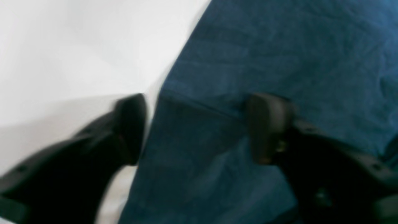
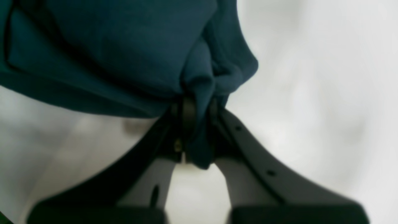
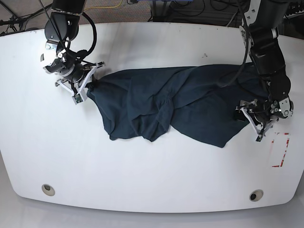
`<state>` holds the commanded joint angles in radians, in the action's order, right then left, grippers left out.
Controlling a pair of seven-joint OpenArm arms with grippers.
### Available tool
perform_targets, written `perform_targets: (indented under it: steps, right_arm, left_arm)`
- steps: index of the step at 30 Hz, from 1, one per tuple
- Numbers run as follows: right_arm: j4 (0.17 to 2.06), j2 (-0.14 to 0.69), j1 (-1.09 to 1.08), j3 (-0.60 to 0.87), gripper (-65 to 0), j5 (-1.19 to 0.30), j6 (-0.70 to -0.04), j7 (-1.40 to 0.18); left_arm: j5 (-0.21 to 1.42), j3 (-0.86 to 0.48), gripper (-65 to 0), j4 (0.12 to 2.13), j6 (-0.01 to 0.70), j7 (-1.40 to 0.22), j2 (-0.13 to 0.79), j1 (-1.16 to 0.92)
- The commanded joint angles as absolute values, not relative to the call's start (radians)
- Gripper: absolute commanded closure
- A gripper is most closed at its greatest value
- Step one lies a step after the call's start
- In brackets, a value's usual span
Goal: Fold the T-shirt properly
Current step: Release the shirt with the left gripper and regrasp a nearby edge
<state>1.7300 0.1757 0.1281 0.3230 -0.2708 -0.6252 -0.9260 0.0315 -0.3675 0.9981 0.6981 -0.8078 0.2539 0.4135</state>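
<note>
My right gripper (image 2: 197,112), low in its wrist view, pinches a bunched fold of the navy T-shirt (image 3: 180,102), which sprawls mid-table (image 3: 142,180); my left gripper (image 1: 199,124) gapes over its edge.

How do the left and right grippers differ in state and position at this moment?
The right gripper is shut on a bunched fold of the T-shirt; the left gripper is open, one finger over the fabric and one over the table. In the base view the right gripper is at the shirt's left end, the left gripper at the opposite end. Both are at the shirt's edges.
</note>
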Motion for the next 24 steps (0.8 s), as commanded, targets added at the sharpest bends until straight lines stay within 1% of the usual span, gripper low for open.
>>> perform_targets:
  steps: [1,3,6,7,8,17,19,24]
  right_arm:
    - [1.73,0.176,0.127,0.323,-2.9,-0.269,-0.625,-0.926]
    - [1.73,0.176,0.127,0.323,-2.9,-0.274,-0.625,-0.926]
    - [1.73,0.176,0.127,0.323,-2.9,-0.275,-0.625,-0.926]
    - [1.73,0.176,0.127,0.323,-2.9,-0.275,-0.625,-0.926]
    - [1.73,0.176,0.127,0.323,-2.9,-0.275,-0.625,-0.926]
    - [1.739,0.176,0.127,0.323,-2.9,-0.275,-0.625,-0.928]
    - [1.744,0.176,0.128,0.323,-2.9,-0.275,-0.625,-0.928]
    - [1.767,0.176,0.128,0.323,-2.9,-0.275,-0.625,-0.928]
  left_arm:
    - [0.031,-0.366,-25.7,0.998,0.698,-0.808,0.254,0.414]
    - [0.031,-0.364,-17.6,0.998,0.698,-0.808,0.254,0.414]
    - [0.031,-0.363,-7.4,0.998,0.698,-0.808,0.254,0.414]
    - [0.031,-0.363,-2.8,0.998,0.698,-0.808,0.254,0.414]
    - [0.031,-0.363,0.0,0.998,0.698,-0.808,0.254,0.414]
    - [0.047,-0.369,0.0,1.026,0.698,-0.816,0.254,0.42]
    - [0.073,-0.369,0.0,1.061,0.698,-0.825,0.255,0.415]
    - [0.151,-0.371,0.0,1.225,0.698,-0.932,0.26,0.381]
